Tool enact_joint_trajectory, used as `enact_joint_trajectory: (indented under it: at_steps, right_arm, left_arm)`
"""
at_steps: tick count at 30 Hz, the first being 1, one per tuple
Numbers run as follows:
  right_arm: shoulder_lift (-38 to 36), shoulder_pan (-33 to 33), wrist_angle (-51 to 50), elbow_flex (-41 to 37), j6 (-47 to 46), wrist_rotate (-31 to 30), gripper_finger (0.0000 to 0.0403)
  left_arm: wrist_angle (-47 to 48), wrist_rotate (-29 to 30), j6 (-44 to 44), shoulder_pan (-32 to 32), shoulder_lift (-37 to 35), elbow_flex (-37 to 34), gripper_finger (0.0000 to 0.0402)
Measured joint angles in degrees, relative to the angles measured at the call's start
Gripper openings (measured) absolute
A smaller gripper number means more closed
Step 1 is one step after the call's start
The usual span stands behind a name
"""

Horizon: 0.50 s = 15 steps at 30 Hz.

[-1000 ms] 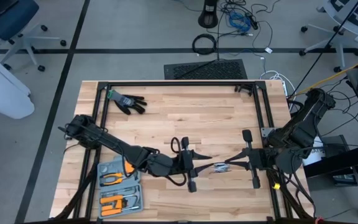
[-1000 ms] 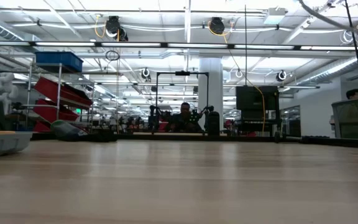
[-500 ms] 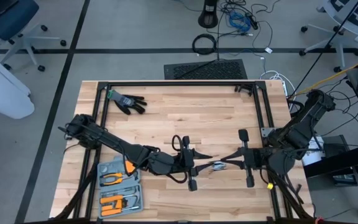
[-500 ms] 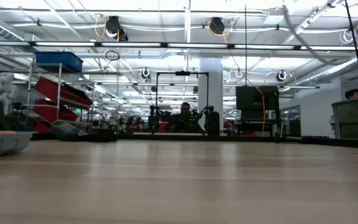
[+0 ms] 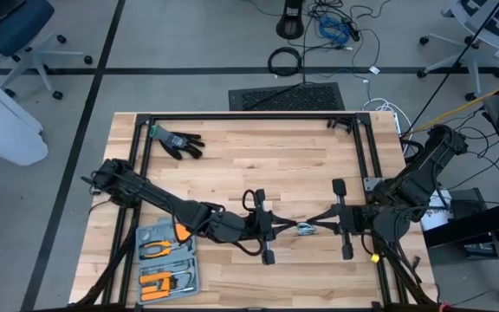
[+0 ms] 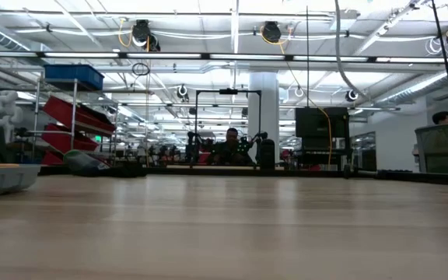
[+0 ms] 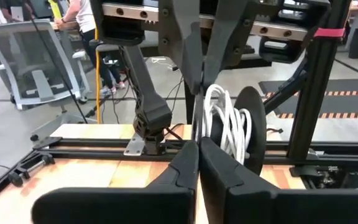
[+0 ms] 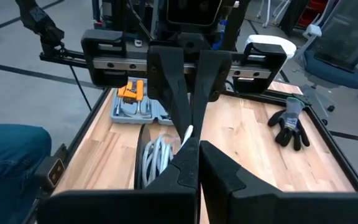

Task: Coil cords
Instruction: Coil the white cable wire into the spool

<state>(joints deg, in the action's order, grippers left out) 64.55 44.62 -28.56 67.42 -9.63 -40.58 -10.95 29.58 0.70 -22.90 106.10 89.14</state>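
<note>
The cord is a small bundle of thin white loops (image 5: 305,229) beside a round black disc (image 7: 253,130), near the table's front middle. It also shows in the right wrist view (image 8: 157,155). My left gripper (image 5: 289,227) reaches in from the table's left and my right gripper (image 5: 315,224) from the right. Their shut fingertips almost meet at the bundle. In the left wrist view the loops (image 7: 225,121) stand just behind my left gripper (image 7: 197,149). The low view shows neither gripper nor cord. My left gripper is shut at the edge of the white loops (image 7: 211,112), its fingers level and pointing toward the table's right. The fingers hide the place of contact. My right gripper pinches a short white piece of the cord (image 8: 188,132) at its fingertips, level, from the table's right. The loops and the black disc (image 8: 143,163) hang beside the fingers.
A black glove (image 5: 178,141) lies at the far left of the table. A grey tray of orange-handled tools (image 5: 165,260) sits at the near left. A black metal frame (image 5: 249,115) runs around the tabletop. Bare wood lies between glove and grippers.
My right gripper has moved toward the table's left, closer to my left gripper. The white bundle between the two grippers has bunched into a shorter clump.
</note>
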Motion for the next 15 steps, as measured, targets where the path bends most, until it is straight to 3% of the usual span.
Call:
enact_joint_trajectory:
  at_steps: [11, 15]
  right_arm:
    - [-0.04, 0.02, 0.15, 0.0, 0.23, 0.16, 0.0002]
    - [-0.63, 0.02, 0.09, 0.0, 2.32, -0.64, 0.0025]
  left_arm:
    - [0.25, -0.63, 2.76, 0.05, -0.63, 0.0, 0.0002]
    - [3.31, -0.93, 2.77, 0.12, -2.13, 0.0, 0.0002]
